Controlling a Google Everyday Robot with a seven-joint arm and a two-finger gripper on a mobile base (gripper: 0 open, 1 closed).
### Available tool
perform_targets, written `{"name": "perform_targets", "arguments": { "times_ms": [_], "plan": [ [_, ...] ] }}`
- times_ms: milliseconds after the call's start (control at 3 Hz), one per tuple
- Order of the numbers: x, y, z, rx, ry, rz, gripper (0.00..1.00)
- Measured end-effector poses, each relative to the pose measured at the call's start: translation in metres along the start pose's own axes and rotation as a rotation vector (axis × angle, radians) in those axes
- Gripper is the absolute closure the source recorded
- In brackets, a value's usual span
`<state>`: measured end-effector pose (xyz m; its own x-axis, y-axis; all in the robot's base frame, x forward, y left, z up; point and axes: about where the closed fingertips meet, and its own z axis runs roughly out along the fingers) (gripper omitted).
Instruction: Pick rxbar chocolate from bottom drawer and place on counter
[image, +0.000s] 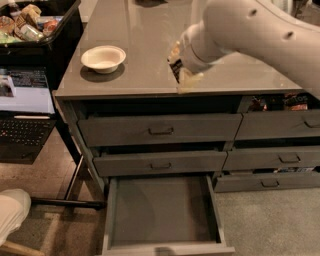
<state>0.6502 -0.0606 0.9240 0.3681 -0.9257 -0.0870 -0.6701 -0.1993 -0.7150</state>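
Gripper (179, 73) over counter (140, 30), near front edge, right of white round bowl (103, 58). Pale fingers (189, 80) pinched on rxbar chocolate (174, 65): small dark flat wrapper, held above the surface, lettering too blurred to read. Counter glossy grey-beige, reflective, thin dark edge. Bottom drawer (160, 212) stands open below, dark grey, flat floor, low walls. Handled grey drawers above it. Black bin of snacks (55, 42) at counter's left end, laptop (25, 107) under it.
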Motion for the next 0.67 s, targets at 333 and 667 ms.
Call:
{"name": "perform_targets", "arguments": {
  "times_ms": [333,667],
  "plan": [
    [0.014,-0.030,0.027,-0.009,-0.033,0.058,1.00],
    [0.034,-0.046,0.050,-0.021,-0.076,0.155,1.00]
  ]
}}
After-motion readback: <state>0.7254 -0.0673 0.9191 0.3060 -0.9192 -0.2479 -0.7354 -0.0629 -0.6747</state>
